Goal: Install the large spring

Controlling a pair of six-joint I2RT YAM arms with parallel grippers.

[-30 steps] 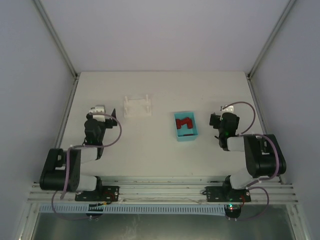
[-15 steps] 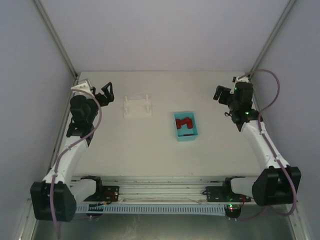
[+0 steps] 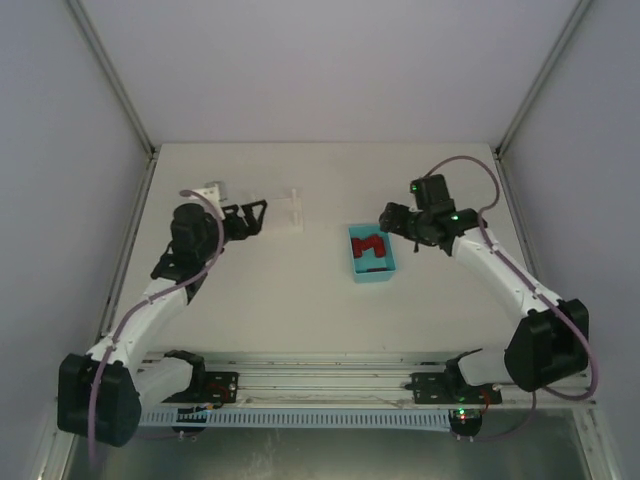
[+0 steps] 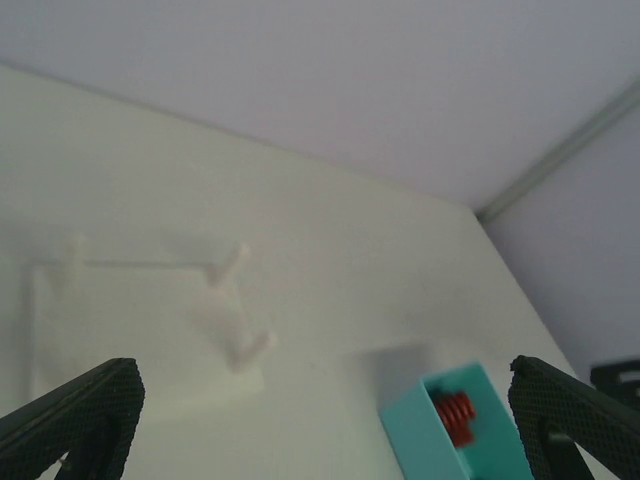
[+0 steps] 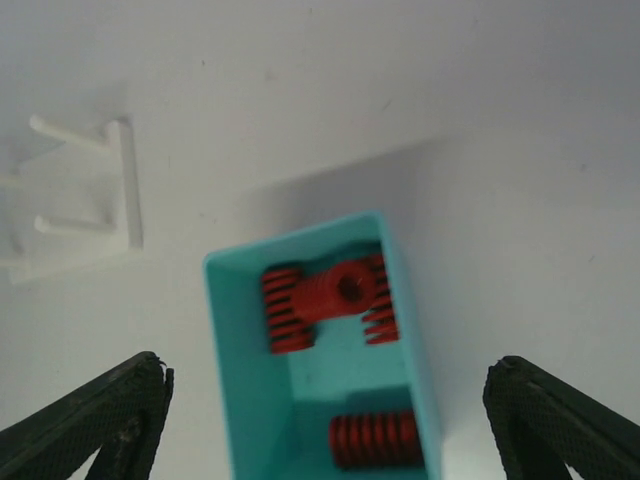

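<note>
A teal bin [image 3: 372,254] in the middle of the table holds several red springs [image 5: 340,291]. One thick spring [image 5: 374,438] lies alone at the near end of the bin [image 5: 228,380]. I cannot tell which is the large one. A white peg rack [image 3: 284,212] stands to the bin's left; it also shows in the right wrist view [image 5: 120,190] and blurred in the left wrist view [image 4: 236,318]. My left gripper [image 3: 254,216] is open and empty beside the rack. My right gripper [image 3: 392,219] is open and empty above the bin's far right corner.
Grey walls close in the table on the left, back and right. The bin [image 4: 440,440] with a red spring [image 4: 455,416] shows at the lower right of the left wrist view. An aluminium rail [image 3: 320,372] runs along the near edge.
Both arms have swung in from the far outer corners toward the middle. The left gripper now sits by the rack and the right gripper over the bin. Both stay open.
</note>
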